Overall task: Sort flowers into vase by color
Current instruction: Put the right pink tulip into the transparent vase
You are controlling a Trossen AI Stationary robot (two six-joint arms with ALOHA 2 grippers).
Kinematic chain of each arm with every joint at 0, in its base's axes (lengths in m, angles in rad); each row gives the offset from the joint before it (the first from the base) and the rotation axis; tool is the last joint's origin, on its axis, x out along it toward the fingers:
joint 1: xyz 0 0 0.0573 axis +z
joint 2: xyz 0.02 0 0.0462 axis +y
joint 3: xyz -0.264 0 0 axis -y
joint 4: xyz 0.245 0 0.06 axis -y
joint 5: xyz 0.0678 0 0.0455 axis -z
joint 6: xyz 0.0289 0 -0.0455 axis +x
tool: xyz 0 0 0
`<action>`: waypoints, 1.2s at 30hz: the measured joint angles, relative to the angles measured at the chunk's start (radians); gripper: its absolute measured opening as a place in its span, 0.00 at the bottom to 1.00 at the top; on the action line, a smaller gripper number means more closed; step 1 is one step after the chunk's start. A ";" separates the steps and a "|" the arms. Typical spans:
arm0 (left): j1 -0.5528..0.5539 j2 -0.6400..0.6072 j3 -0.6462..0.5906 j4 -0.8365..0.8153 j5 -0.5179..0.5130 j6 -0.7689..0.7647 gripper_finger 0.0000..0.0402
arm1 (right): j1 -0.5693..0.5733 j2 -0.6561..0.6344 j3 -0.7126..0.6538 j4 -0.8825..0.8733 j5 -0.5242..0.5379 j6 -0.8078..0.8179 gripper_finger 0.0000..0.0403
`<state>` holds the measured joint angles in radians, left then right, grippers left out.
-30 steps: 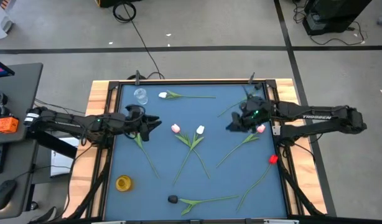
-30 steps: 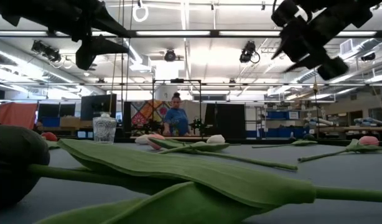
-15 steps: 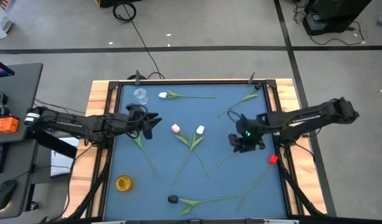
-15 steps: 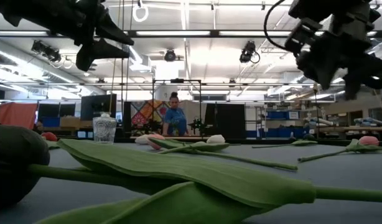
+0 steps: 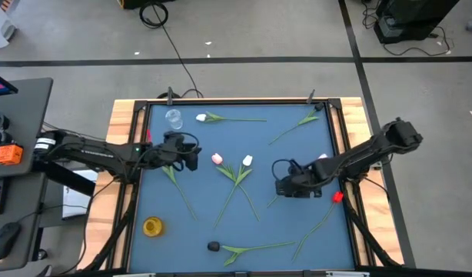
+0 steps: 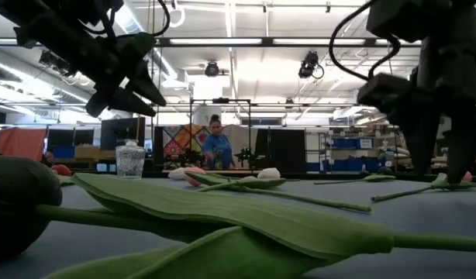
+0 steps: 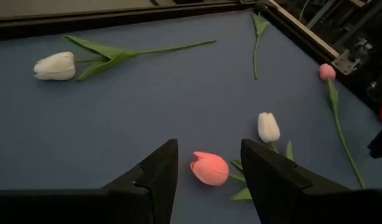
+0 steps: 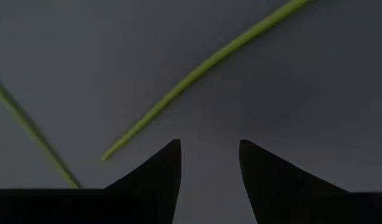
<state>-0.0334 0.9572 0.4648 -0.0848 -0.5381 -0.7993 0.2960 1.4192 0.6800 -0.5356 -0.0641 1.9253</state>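
Right tool (image 5: 280,187) hangs low over the blue worktop (image 5: 290,223), fingers spread and empty, just above the bare end of a thin green stem (image 8: 197,68). Left tool (image 5: 191,154), likewise spread, hovers near the pink tulip (image 7: 209,168) beside a white one (image 7: 268,127). Other flowers lie scattered flat: a white bud (image 5: 201,118) near the clear vase (image 5: 174,118), a red one (image 5: 337,197), and what seems a dark bud (image 5: 213,247).

The mat (image 5: 221,223) under my right pincer (image 8: 209,163) looks like matt blue cloth, smooth. My fingers (image 8: 155,177) are matt black plastic. The stem (image 8: 203,68) just ahead of them has a dull plastic look. Far across from my pincer, the vase (image 5: 174,118) is clear glossy glass, and the table edge (image 5: 122,127) is bare pale wood.
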 joint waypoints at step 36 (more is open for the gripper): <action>0.028 0.084 0.217 -0.219 0.156 0.222 0.43 | -0.174 0.034 0.002 -0.243 0.197 0.413 0.43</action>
<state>-0.0049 1.0409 0.6823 -0.3041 -0.3824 -0.5778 0.1217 1.4528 0.6823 -0.7782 0.1331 2.3379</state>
